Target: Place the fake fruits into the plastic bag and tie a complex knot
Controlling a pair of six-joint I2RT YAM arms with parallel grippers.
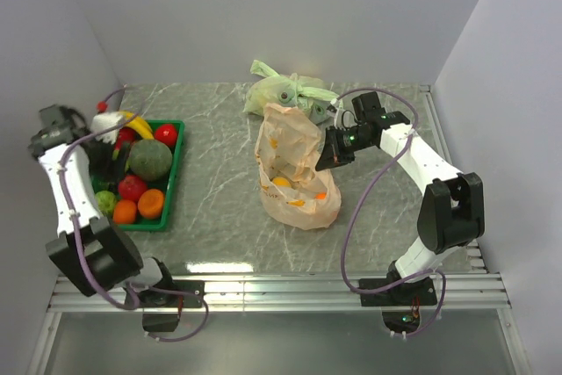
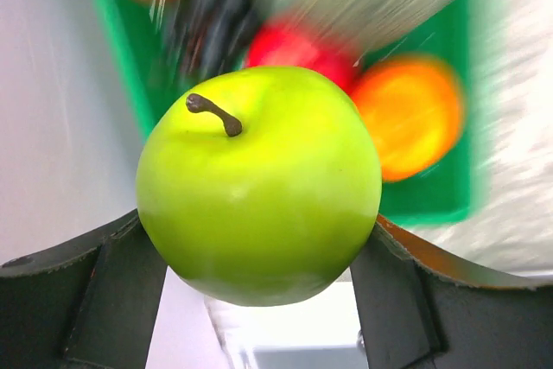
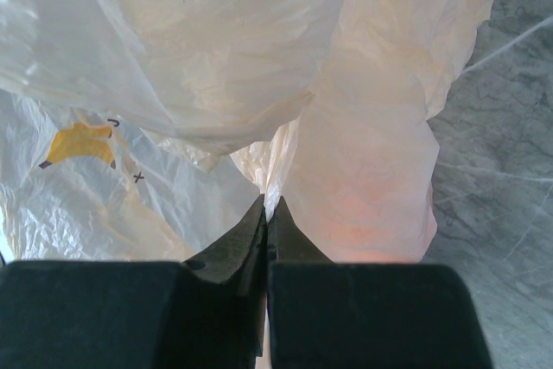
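White walls close in a grey marbled tabletop (image 1: 219,226) on the left, back and right. A green tray (image 1: 179,160) of fake fruits (image 1: 133,187) sits against the left wall. A broad strip of tabletop separates it from the plastic bag (image 1: 294,173), which stands mid-table just in front of a pale green bag (image 1: 281,92).

Only the left wrist view shows the left fingers (image 2: 117,287) spread around a green apple (image 2: 259,183), one on each side, above the blurred tray.

The right wrist view shows the right fingers (image 3: 266,213) pinched together on a fold of the bag.
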